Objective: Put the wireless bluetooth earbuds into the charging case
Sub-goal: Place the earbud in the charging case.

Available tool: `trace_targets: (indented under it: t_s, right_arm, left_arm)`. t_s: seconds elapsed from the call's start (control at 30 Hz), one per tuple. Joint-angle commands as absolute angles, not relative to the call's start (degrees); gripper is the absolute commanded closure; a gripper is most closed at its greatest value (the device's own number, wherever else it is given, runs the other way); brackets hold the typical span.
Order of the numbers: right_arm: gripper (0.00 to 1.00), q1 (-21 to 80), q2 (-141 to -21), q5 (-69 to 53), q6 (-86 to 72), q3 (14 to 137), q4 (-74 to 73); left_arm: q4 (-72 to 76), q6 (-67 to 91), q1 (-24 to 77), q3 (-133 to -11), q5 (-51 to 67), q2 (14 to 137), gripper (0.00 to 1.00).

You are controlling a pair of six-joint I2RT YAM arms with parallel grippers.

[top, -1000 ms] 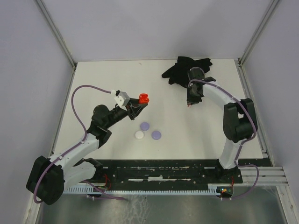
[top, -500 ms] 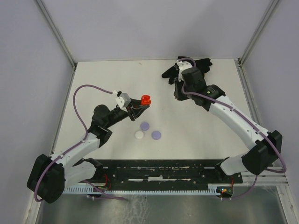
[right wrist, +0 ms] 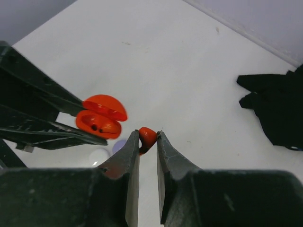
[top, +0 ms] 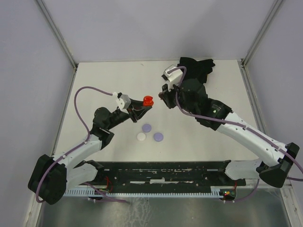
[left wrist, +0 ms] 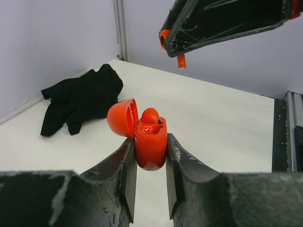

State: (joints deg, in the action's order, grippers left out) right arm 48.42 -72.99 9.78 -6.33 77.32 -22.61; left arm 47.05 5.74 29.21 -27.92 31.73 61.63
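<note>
Red earbud (left wrist: 181,60) pinched in the nearly closed right tool (right wrist: 147,136), apart from the charging case (right wrist: 100,116), which lies at the tool's 9 o'clock. Left tool (left wrist: 150,139) clamps the case body, lid open. On the desk (top: 213,137): two lavender discs (top: 147,127), one white disc (top: 141,136), one black cloth (top: 194,68).

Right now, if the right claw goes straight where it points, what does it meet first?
Probably bare table, its red earbud passing just beside the open red case in the left claw; depth is unclear.
</note>
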Motion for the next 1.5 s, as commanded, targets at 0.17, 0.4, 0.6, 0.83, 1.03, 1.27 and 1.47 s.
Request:
trace_targets:
  t_s: [0.17,0.4,0.6,0.83,1.03,1.27,1.47]
  right_arm:
    - [0.91,56.4,-72.6,10.2,1.0,75.3,-9.1]
    - [0.91,57.8,-73.8,9.7,2.1,73.5,-4.9]
    - [0.91,57.9,-75.0,9.9,2.1,73.0,-4.1]
    - [0.91,58.0,-75.5,10.7,2.2,72.1,-4.8]
    - [0.91,58.0,-74.6,11.4,2.6,70.9,-5.3]
    - [0.89,58.0,-74.4,8.7,2.0,71.0,-5.5]
    - [0.76,58.0,-74.5,6.9,-0.3,72.5,-6.9]
  left_arm:
    - [53.7,9.6,29.0,-27.3,33.2,61.4,0.97]
    - [55.4,11.0,29.0,-27.0,33.5,61.0,0.97]
    - [56.0,11.5,29.0,-26.9,34.1,60.7,0.97]
    - [56.7,12.1,29.0,-26.8,34.2,60.7,0.97]
    - [56.9,12.8,29.0,-26.9,33.6,60.7,0.97]
    - [56.7,13.3,29.0,-26.9,32.7,60.9,0.97]
    - [56.4,13.3,29.0,-26.9,32.5,60.9,0.97]
